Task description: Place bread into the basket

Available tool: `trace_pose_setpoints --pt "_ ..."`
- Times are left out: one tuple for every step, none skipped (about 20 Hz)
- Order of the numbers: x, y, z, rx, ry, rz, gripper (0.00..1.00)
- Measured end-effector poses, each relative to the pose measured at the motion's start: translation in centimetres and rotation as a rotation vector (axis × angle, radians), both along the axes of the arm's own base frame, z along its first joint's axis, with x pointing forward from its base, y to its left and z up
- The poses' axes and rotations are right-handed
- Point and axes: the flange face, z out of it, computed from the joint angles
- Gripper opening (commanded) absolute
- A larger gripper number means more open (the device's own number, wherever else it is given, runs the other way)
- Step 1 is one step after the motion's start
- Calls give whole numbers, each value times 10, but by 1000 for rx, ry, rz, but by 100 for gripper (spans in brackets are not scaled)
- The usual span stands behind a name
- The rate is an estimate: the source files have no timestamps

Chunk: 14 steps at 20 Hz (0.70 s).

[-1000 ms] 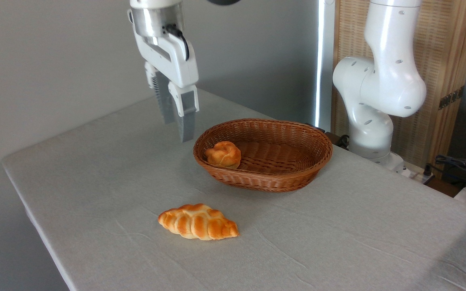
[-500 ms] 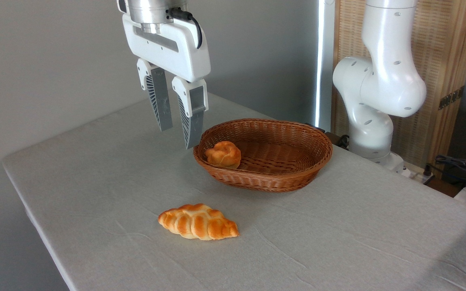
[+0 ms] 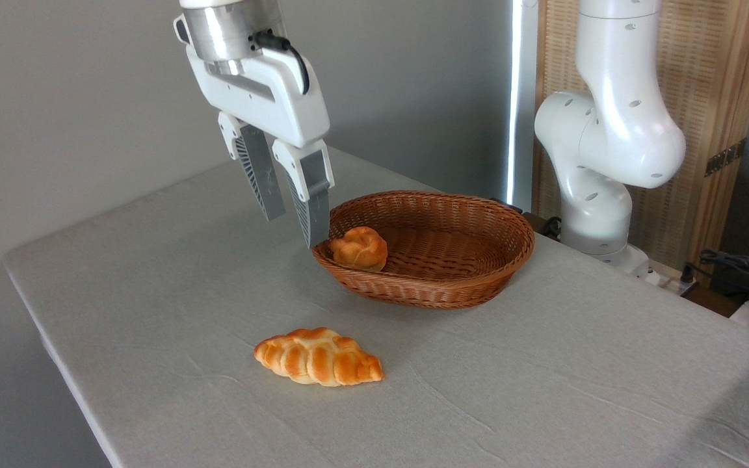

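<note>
A knotted bun [image 3: 359, 248] sits inside the basket [image 3: 452, 286], tucked against the basket's left end, knotted top up; being round, it shows no clear long axis or heading. The gripper [image 3: 293, 227] hangs just left of the basket, above the table [image 3: 153, 312], its two fingers spread apart and holding nothing. The nearer fingertip stands beside the basket's left rim, close to the bun but not touching it; the bun lies to the right of the fingers and slightly lower. Compared with half a second ago, the gripper has risen a little and turned slightly, its fingertips still pointing down, while the bun and basket have not moved. In front of the basket, well apart from it, a braided loaf [image 3: 318, 357] lies on the table, its long axis running left to right, pointed end toward the right.
</note>
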Motion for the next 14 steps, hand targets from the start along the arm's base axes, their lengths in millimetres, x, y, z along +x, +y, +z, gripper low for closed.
trace_pose_setpoints --pt "1 1 -2 1 4 4 100" --pt "2 3 -3 1 5 7 100" --pt "2 4 -2 1 3 8 100" --pt "2 3 -1 1 1 6 100" --pt "2 1 0 0 -1 4 100" --pt "2 1 1 0 -3 3 100" --pt "2 1 2 0 -5 3 100" --pt "2 2 2 0 -6 5 100" --pt "2 3 2 0 -6 7 100" --pt "2 4 3 0 -6 8 100" --pt "2 4 3 0 -7 9 100" --pt "3 5 4 0 -9 10 100" --pt "3 5 4 -1 -10 10 100" --pt "3 5 5 -1 -11 10 100"
